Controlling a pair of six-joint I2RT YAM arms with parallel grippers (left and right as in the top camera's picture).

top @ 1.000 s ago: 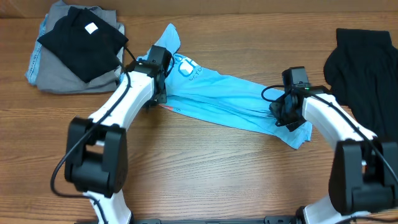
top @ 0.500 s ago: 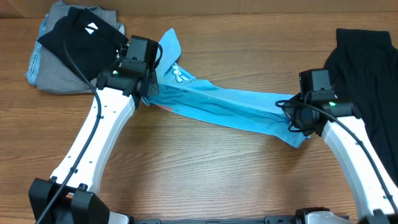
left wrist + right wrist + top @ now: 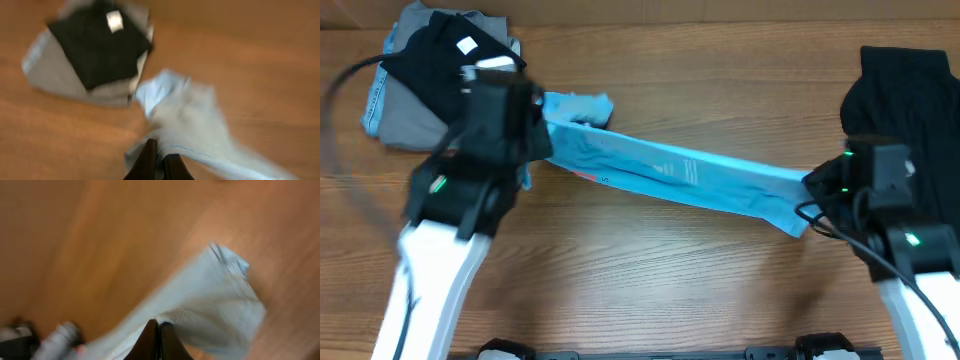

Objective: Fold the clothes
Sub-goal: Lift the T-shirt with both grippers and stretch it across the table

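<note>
The clothes are a light blue T-shirt (image 3: 670, 172), pulled into a long taut band across the table between my two arms. My left gripper (image 3: 525, 150) is shut on its left end, next to a bunched blue corner (image 3: 578, 107). My right gripper (image 3: 817, 190) is shut on its right end, where a loose corner hangs down. In the left wrist view the dark fingers (image 3: 148, 159) pinch pale blue cloth (image 3: 190, 112). The right wrist view shows closed fingers (image 3: 151, 341) clamping the cloth (image 3: 210, 300). Both wrist views are blurred by motion.
A folded stack of grey and black garments (image 3: 430, 85) lies at the back left, close to my left arm. A black garment (image 3: 910, 100) lies at the back right. Bare wooden tabletop (image 3: 660, 280) spreads in front of the shirt.
Both grippers have moved outward and up, away from each other. The crumpled shirt has been drawn out into a straight, narrow band. Both arms have risen well above the table.
</note>
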